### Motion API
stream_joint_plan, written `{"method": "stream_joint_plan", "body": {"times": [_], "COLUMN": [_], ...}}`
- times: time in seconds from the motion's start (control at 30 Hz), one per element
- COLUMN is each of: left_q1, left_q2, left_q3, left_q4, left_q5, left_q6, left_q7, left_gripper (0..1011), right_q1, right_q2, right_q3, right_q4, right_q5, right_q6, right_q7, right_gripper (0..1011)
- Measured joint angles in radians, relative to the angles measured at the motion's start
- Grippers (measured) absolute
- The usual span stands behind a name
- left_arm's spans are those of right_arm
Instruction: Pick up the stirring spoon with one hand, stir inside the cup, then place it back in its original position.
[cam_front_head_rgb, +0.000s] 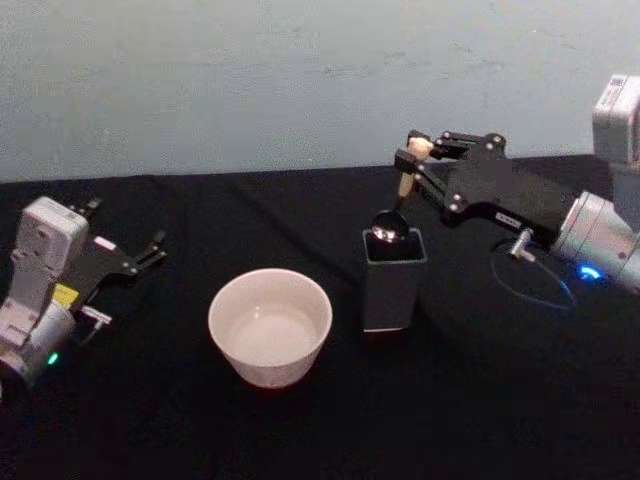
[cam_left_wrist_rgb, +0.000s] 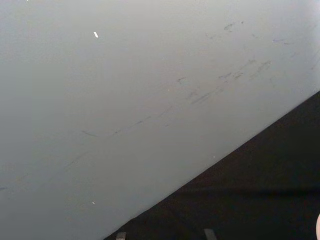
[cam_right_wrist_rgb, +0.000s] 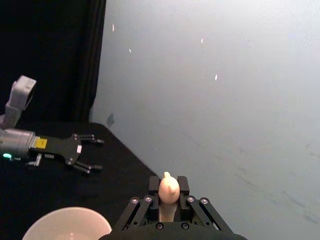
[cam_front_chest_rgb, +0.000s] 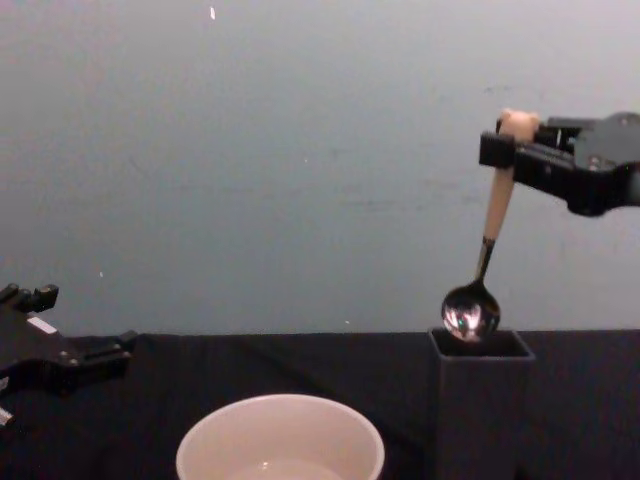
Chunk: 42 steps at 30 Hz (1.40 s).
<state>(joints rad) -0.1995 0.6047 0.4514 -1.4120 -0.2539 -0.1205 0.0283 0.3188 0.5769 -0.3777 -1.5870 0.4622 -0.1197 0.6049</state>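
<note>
My right gripper (cam_front_head_rgb: 418, 150) is shut on the bear-head top of the stirring spoon (cam_front_head_rgb: 404, 183). The spoon hangs nearly upright, tilted a little. Its shiny bowl sits just above the mouth of the dark grey square holder (cam_front_head_rgb: 392, 290). From the chest, the spoon (cam_front_chest_rgb: 497, 205) dangles from the right gripper (cam_front_chest_rgb: 505, 145) over the holder (cam_front_chest_rgb: 480, 410). The bear head (cam_right_wrist_rgb: 168, 189) shows between the fingers in the right wrist view. The cream-white cup (cam_front_head_rgb: 216, 312) stands left of the holder with nothing in it but a pale bottom. My left gripper (cam_front_head_rgb: 128, 222) rests open at the far left.
Black cloth covers the table, and a pale blue-grey wall rises behind it. A blue cable (cam_front_head_rgb: 535, 285) hangs in a loop from the right arm. The left gripper (cam_right_wrist_rgb: 99, 154) lies well away from the cup (cam_right_wrist_rgb: 65, 220).
</note>
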Motion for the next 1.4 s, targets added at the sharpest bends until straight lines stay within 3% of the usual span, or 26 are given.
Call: {"method": "stream_joint_plan", "body": {"times": [0.43, 1.0, 1.4], "left_q1": [0.0, 0.0, 0.0], "left_q2": [0.0, 0.0, 0.0], "left_q3": [0.0, 0.0, 0.0], "left_q4": [0.0, 0.0, 0.0], "left_q5": [0.0, 0.0, 0.0], "left_q6": [0.0, 0.0, 0.0], "left_q7": [0.0, 0.0, 0.0], "left_gripper": [1001, 1001, 1001], "right_q1": [0.013, 0.037, 0.041], "right_q2": [-0.023, -0.066, -0.078], "right_q3": [-0.027, -0.075, -0.09], "right_q4": [0.088, 0.222, 0.249], "right_q5": [0.017, 0.046, 0.041], "right_q6": [0.02, 0.092, 0.102], "right_q7": [0.028, 0.037, 0.024], "right_gripper": [214, 214, 214]}}
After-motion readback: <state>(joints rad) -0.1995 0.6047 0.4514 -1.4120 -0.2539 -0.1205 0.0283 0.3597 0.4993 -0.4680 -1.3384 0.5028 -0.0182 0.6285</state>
